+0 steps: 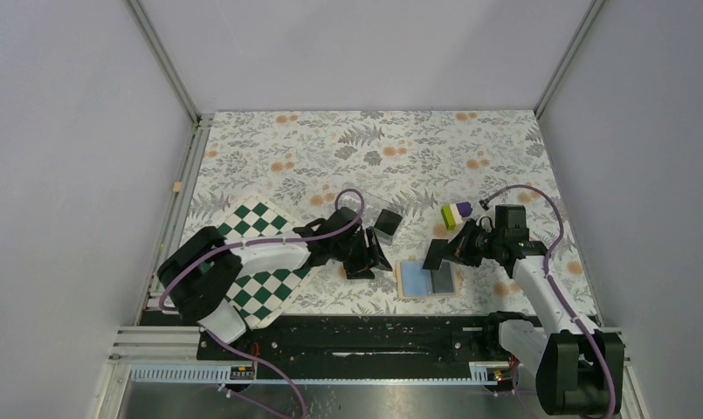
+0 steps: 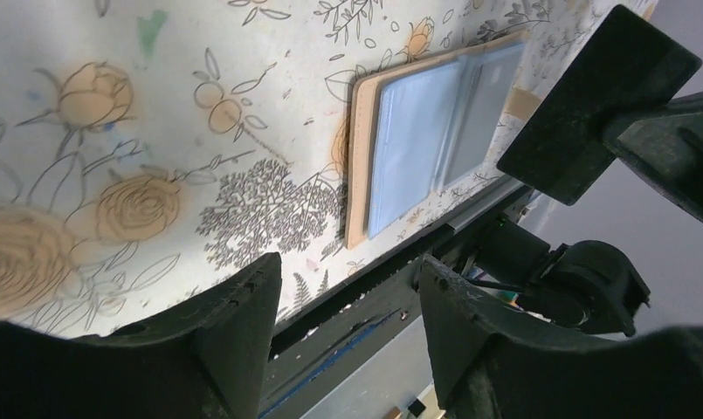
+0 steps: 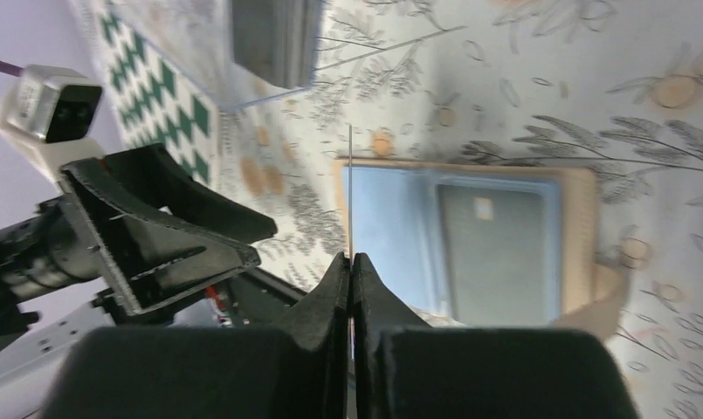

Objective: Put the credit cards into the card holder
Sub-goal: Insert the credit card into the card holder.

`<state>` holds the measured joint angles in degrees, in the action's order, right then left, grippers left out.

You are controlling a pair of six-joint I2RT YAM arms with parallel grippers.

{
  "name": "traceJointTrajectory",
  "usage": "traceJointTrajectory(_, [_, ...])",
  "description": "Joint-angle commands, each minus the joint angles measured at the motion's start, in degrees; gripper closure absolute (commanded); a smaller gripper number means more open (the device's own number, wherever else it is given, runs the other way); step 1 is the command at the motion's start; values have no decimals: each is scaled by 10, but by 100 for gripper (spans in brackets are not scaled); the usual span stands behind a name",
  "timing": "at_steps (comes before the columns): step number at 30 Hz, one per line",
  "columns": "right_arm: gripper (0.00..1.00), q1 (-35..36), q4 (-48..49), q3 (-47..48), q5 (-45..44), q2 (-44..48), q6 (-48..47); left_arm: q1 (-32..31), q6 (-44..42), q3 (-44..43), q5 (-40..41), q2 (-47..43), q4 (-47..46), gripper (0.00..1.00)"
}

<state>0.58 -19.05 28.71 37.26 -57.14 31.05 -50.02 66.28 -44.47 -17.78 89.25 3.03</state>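
L grip (image 2: pixel 348 275): jaws apart, empty, near card holder (image 2: pixel 417 140).
R grip (image 3: pixel 351 266): pinched on dark card (image 2: pixel 592 105), close by holder.
Holder: open flat, 2nd card (image 3: pixel 496 253) in pocket.

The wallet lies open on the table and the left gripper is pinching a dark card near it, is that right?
No: the right gripper pinches the card; the left gripper is open and empty, per the wrist views. The wallet does lie open.
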Motion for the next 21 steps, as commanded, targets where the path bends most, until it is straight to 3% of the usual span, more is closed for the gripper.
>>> traceJointTrajectory(1, [100,-2,-71,11,-79,14,-70,-11,-8,-46,-4,32,-21,42])
traceJointTrajectory(12, [100,-2,-75,22,-100,-63,-56,-12,-6,-49,-8,56,-28,43])
traceJointTrajectory(21, [100,2,8,-31,-51,-89,-34,-11,-5,-39,-14,67,-46,44])
